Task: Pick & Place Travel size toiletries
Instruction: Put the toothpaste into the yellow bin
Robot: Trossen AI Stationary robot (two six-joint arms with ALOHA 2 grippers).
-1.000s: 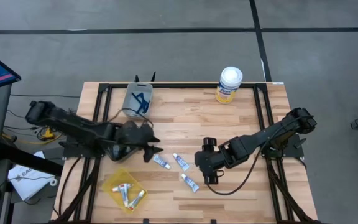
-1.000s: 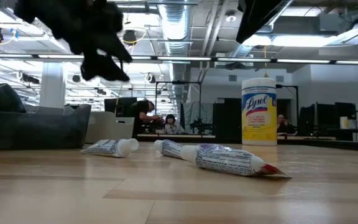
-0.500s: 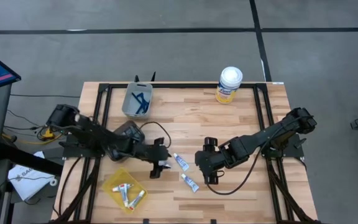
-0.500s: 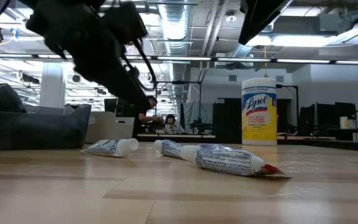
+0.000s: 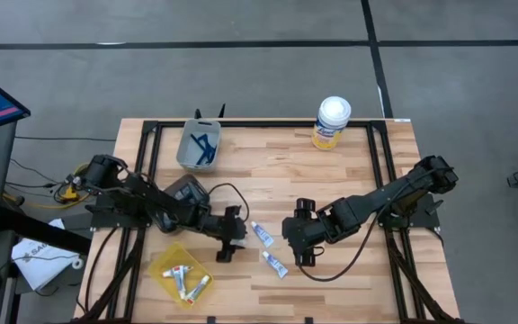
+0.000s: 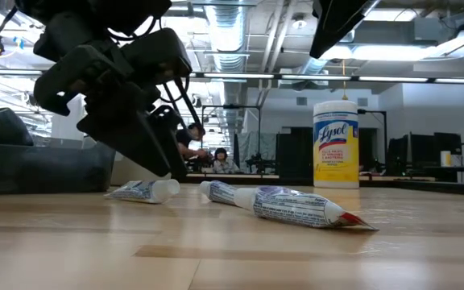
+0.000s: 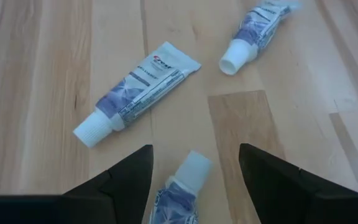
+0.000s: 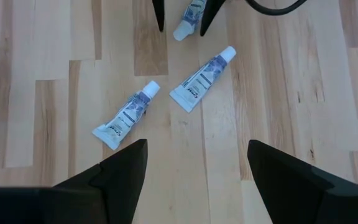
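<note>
Pale wooden planks are making up the bench [image 5: 268, 153], which is carrying a black frame on its top over grey floor. Three small white toothpaste tubes are lying near its centre. The left hand [image 5: 229, 238] is reaching down from the 9 o'clock side, its fingers [image 7: 127, 179] spread apart on either side of the first tube [image 7: 180, 188], whose white cap is showing between them. In the low view that hand [image 6: 147, 133] is hanging just above the wood, close to a tube [image 6: 143, 190] lying there. The second tube [image 5: 262, 234] is lying just toward 3 o'clock of the left hand, and the third tube [image 5: 275, 263] is lying toward 5 o'clock of it, apart from the others.

The right hand [image 5: 299, 243] is hovering toward 3 o'clock of the tubes, its fingers [image 8: 118, 171] held wide apart and gripping nothing.

At 7 o'clock a yellow tray [image 5: 163, 264] is holding more small tubes [image 5: 185, 282]. At 11 o'clock a grey bin [image 5: 187, 149] is holding blue razors [image 5: 203, 144]. At 1 o'clock a white-lidded yellow canister [image 5: 332, 121] is standing upright.
</note>
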